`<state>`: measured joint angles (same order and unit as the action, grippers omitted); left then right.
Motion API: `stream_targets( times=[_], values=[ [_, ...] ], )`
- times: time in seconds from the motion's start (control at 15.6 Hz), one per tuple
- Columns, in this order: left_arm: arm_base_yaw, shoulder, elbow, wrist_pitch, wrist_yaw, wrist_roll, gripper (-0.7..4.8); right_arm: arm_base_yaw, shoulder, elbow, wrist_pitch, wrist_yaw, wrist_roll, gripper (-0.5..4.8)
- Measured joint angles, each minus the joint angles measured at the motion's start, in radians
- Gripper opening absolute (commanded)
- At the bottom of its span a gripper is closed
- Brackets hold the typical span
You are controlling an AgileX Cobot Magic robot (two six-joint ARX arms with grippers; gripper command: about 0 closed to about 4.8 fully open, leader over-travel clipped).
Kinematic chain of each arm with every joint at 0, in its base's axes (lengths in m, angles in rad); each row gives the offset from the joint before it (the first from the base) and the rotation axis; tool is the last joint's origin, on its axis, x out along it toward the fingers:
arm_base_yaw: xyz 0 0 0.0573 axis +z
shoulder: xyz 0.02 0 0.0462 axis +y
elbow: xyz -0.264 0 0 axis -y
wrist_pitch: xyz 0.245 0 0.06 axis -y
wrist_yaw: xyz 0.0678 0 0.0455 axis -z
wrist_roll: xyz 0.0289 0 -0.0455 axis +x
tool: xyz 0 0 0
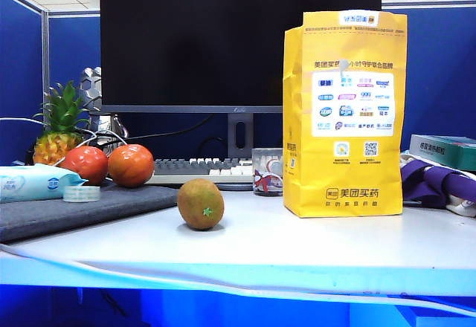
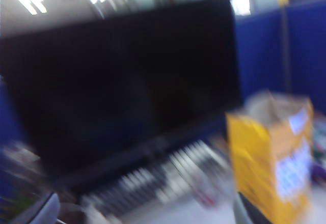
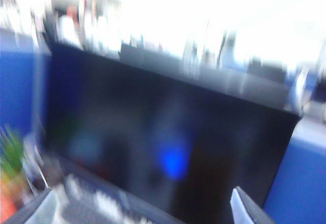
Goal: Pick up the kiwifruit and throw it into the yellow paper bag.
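The black monitor (image 1: 239, 41) fills the back of the tabletop (image 1: 312, 241), and both wrist views are smeared, showing mostly that screen. The yellow paper bag (image 1: 344, 115) stands upright to the right, its mouth high and narrow; a careless throw could clip the rim or tip it. The kiwifruit (image 1: 201, 204) lies untouched on the tabletop, left of the bag, and could roll if nudged. The right gripper (image 3: 147, 211) shows fingers (image 3: 247, 208) wide apart; the left gripper's fingers are wide apart too.
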<state>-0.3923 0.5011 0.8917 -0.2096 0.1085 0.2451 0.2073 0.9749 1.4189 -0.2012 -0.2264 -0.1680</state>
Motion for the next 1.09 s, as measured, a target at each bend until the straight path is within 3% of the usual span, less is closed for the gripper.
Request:
stream_targets(
  times=[0.19, 0.26, 0.45, 0.64, 0.77, 1.09],
  values=[
    [0.0, -0.216, -0.109, 0.019, -0.125, 0.03, 4.79, 0.011, -0.32, -0.116, 0.021, -0.084, 0.052, 4.79],
    [0.0, -0.281, -0.173, -0.003, -0.175, 0.03, 4.79, 0.011, -0.435, -0.226, 0.024, -0.083, 0.054, 4.79],
    [-0.001, -0.396, -0.264, -0.003, -0.2, -0.015, 4.79, 0.009, -0.703, -0.593, 0.051, -0.072, 0.131, 4.79],
    [-0.001, -0.39, -0.332, -0.05, -0.203, -0.104, 4.79, 0.009, -0.808, -0.983, 0.151, -0.085, 0.352, 4.79],
    [0.0, -0.389, -0.402, -0.059, -0.23, -0.146, 4.79, 0.009, -0.828, -1.138, 0.351, -0.088, 0.454, 4.79],
    [-0.001, -0.388, -0.534, -0.052, -0.244, -0.195, 4.79, 0.009, -0.824, -1.309, 0.368, -0.069, 0.475, 4.79]
  ],
)
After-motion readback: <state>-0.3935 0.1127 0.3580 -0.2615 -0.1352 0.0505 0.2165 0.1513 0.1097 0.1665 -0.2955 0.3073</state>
